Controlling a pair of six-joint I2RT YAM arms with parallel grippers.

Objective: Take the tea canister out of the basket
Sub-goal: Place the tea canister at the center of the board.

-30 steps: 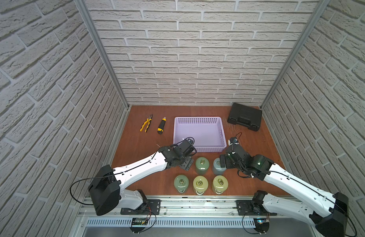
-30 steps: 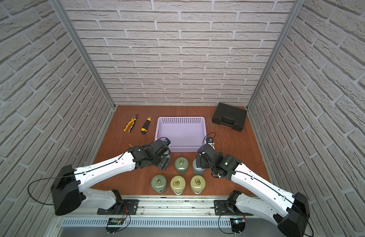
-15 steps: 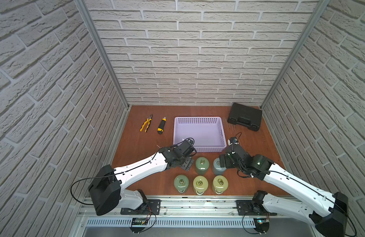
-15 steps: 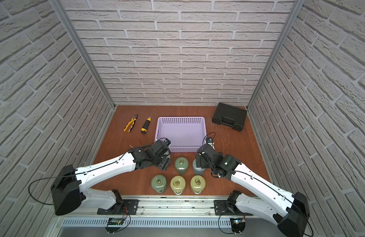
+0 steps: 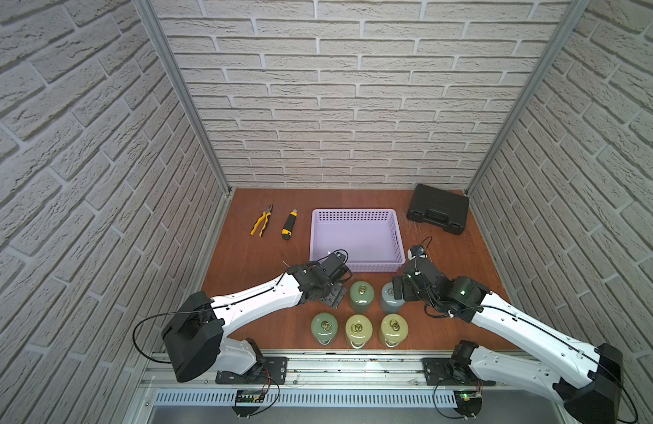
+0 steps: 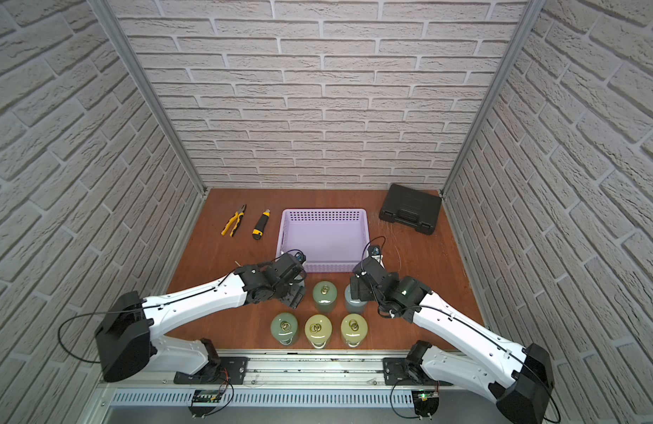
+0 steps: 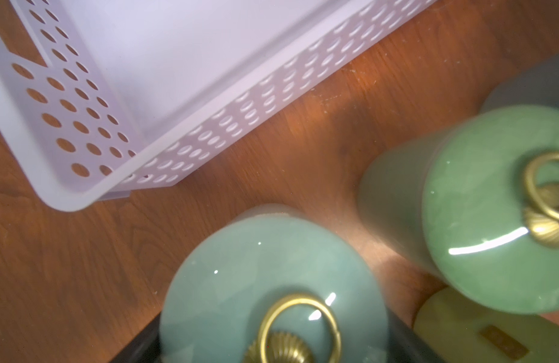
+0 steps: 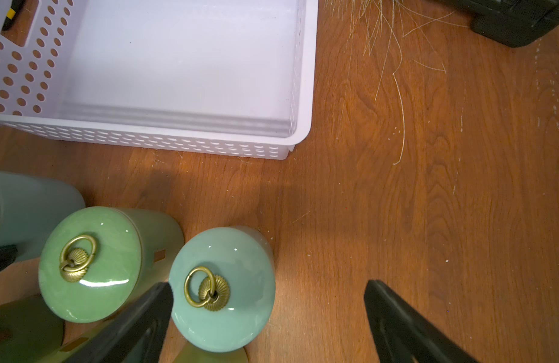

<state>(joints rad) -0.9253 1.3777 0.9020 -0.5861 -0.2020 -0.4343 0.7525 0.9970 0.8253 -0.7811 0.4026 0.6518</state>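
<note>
The basket (image 5: 356, 214) is shallow, rectangular lavender plastic with rounded corners, rows of round holes in its walls and a smooth floor with nothing on it. All six tea canisters stand outside it on the table (image 5: 251, 264), just near of its near wall, in two rows. They are glossy, glazed-looking cylinders with domed lids, each with a brass ring on a ribbed, shell-shaped mount.

The near row is sage (image 5: 324, 328), then two yellow-green ones (image 5: 358, 329) (image 5: 393, 328). The far row has a green one (image 5: 361, 295) in the middle and a pale blue-grey canister (image 8: 221, 289) at the right.

The teal canister (image 7: 271, 283) stands at the left end, under the left gripper (image 5: 332, 293). Its dark fingers (image 7: 136, 345) sit close on both sides of the lid, but I cannot tell whether they press it. The right gripper (image 8: 268, 284) is spread wide. One finger is at the blue-grey lid's edge, the other well clear.

The table is reddish-brown wood grain with pale scratches (image 8: 391, 63). White brick-textured walls (image 5: 354, 110) enclose it.

Yellow-handled pliers (image 5: 261, 220) and a yellow-black utility knife (image 5: 289, 224) lie far left, and a black hard case (image 5: 438, 209) far right.

A small gold label (image 7: 504, 345) on a yellow-green canister is too blurred to read.
</note>
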